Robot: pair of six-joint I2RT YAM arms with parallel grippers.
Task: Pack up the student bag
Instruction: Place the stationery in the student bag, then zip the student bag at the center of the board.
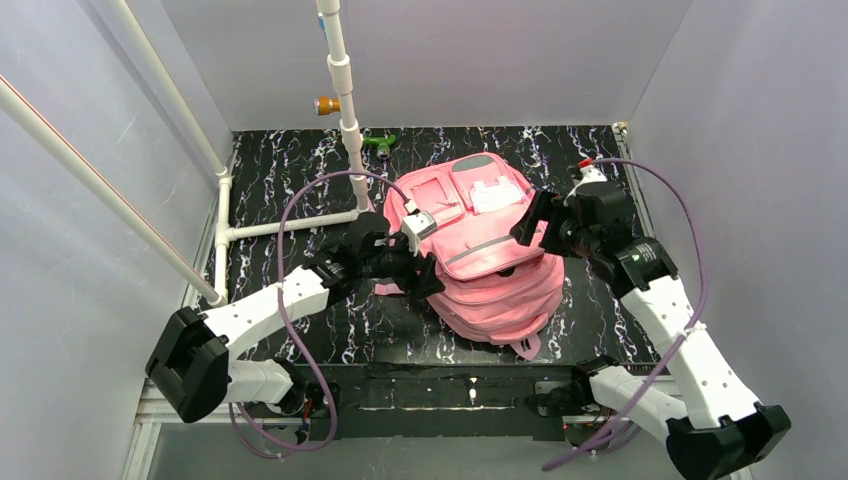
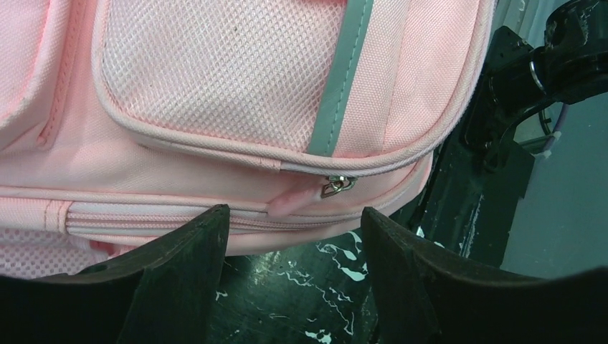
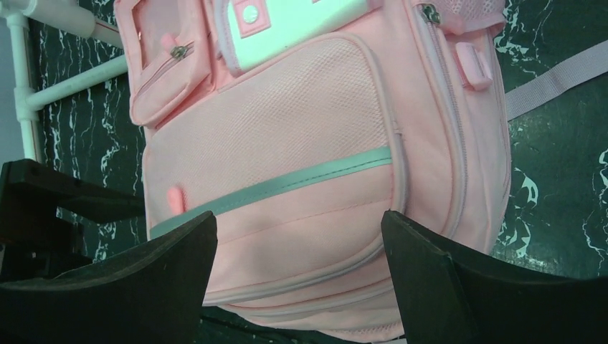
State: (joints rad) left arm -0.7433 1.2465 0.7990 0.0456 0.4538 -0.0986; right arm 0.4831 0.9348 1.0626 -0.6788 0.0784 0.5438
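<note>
Lying front-up on the black marbled table (image 1: 280, 170), the pink student bag (image 1: 490, 270) has the left gripper (image 2: 294, 222), jaws apart, facing a zipper pull (image 2: 337, 185) at its edge, and the right gripper (image 3: 297, 218), jaws wide apart, over its front pocket (image 3: 301, 143).

No text can be read (the white patch (image 3: 287, 25) on the student bag (image 1: 490, 280) bears no legible marks).

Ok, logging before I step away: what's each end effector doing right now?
Left end effector: open, holding nothing, at the student bag.
Right end effector: open, holding nothing.
</note>
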